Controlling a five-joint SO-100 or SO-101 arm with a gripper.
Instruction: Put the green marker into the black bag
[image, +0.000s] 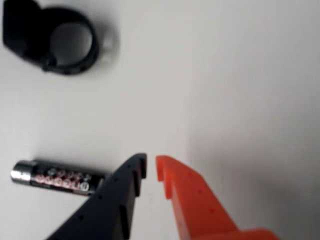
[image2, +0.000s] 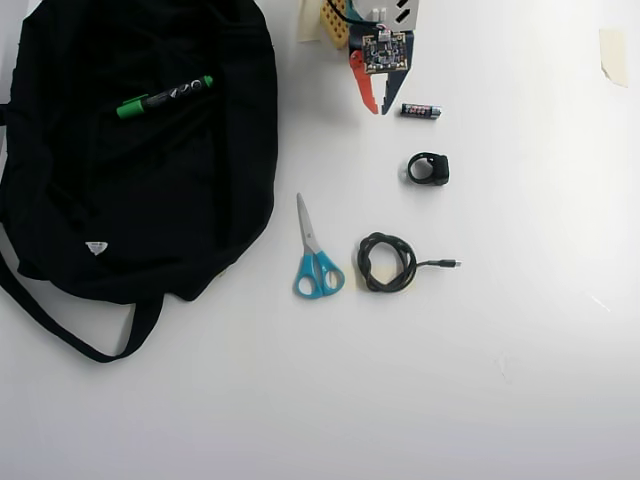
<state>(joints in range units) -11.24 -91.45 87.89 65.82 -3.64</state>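
Observation:
The green marker (image2: 165, 97) lies on top of the black bag (image2: 140, 210) at the upper left of the overhead view, green cap to the left. The bag is spread flat, with its strap (image2: 60, 325) trailing to the lower left. My gripper (image2: 381, 105) is at the top centre, well to the right of the bag and just left of a battery. In the wrist view my gripper (image: 151, 162) has a black finger and an orange finger with only a thin gap between the tips and nothing between them. The marker and bag are out of the wrist view.
A small black battery (image2: 420, 111) (image: 57, 178) lies right beside the gripper. A black ring-shaped clip (image2: 428, 168) (image: 60, 40) lies below it in the overhead view. Blue-handled scissors (image2: 316, 255) and a coiled black cable (image2: 388, 262) lie mid-table. A tape piece (image2: 612, 55) is stuck at the top right.

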